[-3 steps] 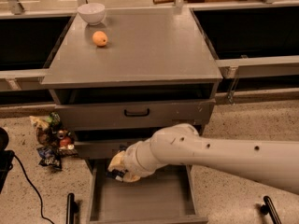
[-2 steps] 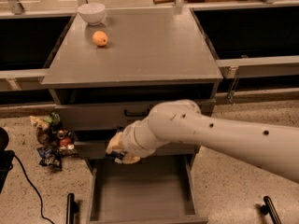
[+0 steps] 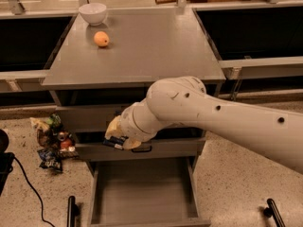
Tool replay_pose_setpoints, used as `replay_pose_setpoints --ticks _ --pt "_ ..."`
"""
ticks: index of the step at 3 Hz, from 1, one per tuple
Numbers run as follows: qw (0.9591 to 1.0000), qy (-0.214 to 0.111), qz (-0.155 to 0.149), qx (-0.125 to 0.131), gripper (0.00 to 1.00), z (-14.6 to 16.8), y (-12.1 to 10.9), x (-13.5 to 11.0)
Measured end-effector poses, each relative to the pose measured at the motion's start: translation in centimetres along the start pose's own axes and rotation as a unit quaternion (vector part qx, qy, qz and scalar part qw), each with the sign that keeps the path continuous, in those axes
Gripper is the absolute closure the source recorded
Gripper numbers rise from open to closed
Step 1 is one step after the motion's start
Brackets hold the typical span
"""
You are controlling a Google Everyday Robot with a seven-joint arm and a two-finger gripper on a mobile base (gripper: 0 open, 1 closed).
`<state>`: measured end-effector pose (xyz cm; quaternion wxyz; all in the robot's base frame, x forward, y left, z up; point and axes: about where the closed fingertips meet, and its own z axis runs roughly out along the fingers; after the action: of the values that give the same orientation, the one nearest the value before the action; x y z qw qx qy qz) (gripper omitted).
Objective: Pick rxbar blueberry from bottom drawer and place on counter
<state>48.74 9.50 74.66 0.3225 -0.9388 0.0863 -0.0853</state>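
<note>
Camera view: rxbar blueberry held above the open bottom drawer, worktop not yet reached.
The gripper hangs before the middle drawer front, its fingers clamped on the dark bar. Placing it well likely means rising past the worktop's front edge before moving in, then releasing low on bare surface, well apart from the orange and white bowl.

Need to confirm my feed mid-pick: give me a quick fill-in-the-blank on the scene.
The bottom drawer stands ____. The gripper holds the rxbar blueberry ____ that drawer, not in it. On the counter, beside the white bowl, lies an orange ____.
Missing: open; above; fruit.
</note>
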Motion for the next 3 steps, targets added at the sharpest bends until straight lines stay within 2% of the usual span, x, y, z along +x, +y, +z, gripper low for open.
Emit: replay_pose_setpoints --ticks 1,2,3 --pt "0.9999 0.008 -0.01 0.006 1.0 -2.2 -0.6 1.7" --pt "0.999 0.035 -0.026 0.01 1.0 -6.5 -1.2 5.1" --pt "0.9977 0.061 -0.027 0.013 1.0 -10.3 -1.6 9.0"
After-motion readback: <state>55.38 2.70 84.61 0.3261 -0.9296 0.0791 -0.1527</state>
